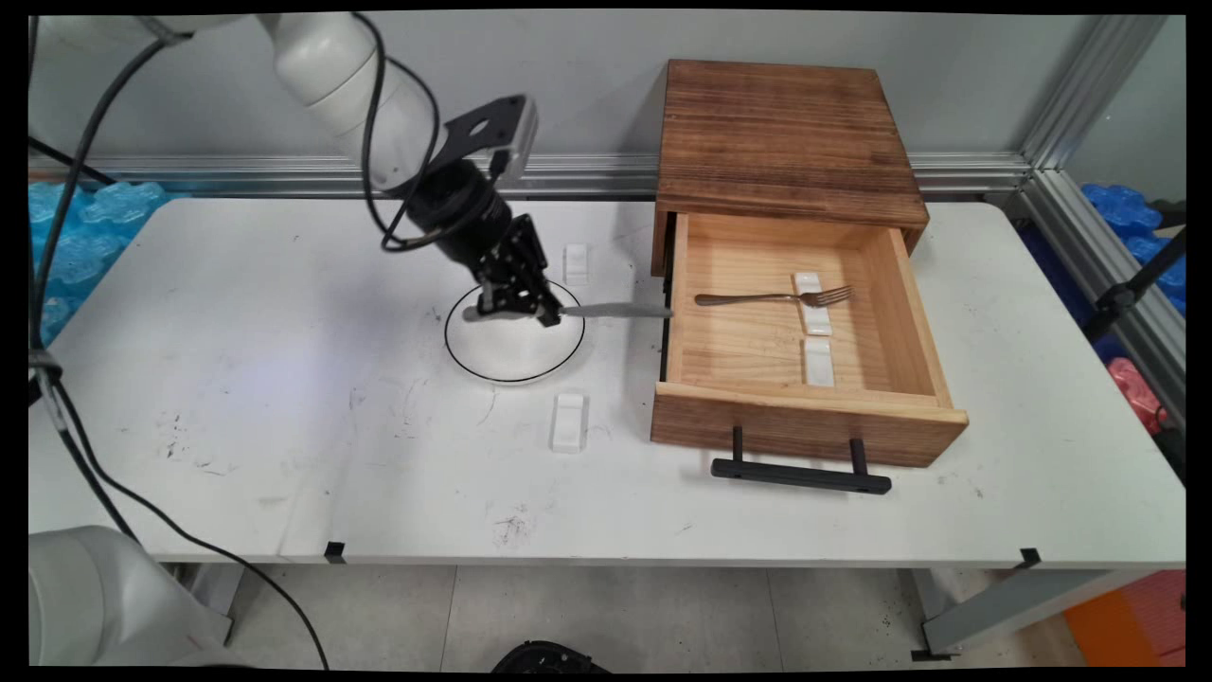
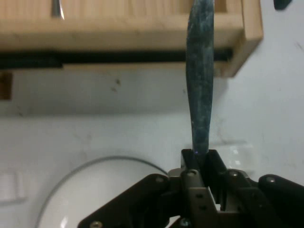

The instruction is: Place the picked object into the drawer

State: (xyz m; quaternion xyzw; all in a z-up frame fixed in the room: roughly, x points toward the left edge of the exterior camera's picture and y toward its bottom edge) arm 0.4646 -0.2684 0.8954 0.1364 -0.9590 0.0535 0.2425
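Hand (image 1: 519, 301) pinching knife (image 1: 606, 311) by its handle just above white plate (image 1: 511, 355) on tabletop (image 1: 284, 379), blade level, tip at open wooden drawer's (image 1: 805, 426) side wall; fork (image 1: 772, 298) inside across a white rest (image 1: 812, 303).

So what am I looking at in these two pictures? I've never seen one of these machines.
It is a white robot arm ending in a black gripper. The wide picture comes from a fixed camera above the table; the close one from a camera on the hand itself. The jaws are shut on a table knife, held level over a white plate with a black rim, its blade pointing at an open wooden drawer. In the drawer lies a fork, across a small white rest. Two more white rests sit on the table near the plate.
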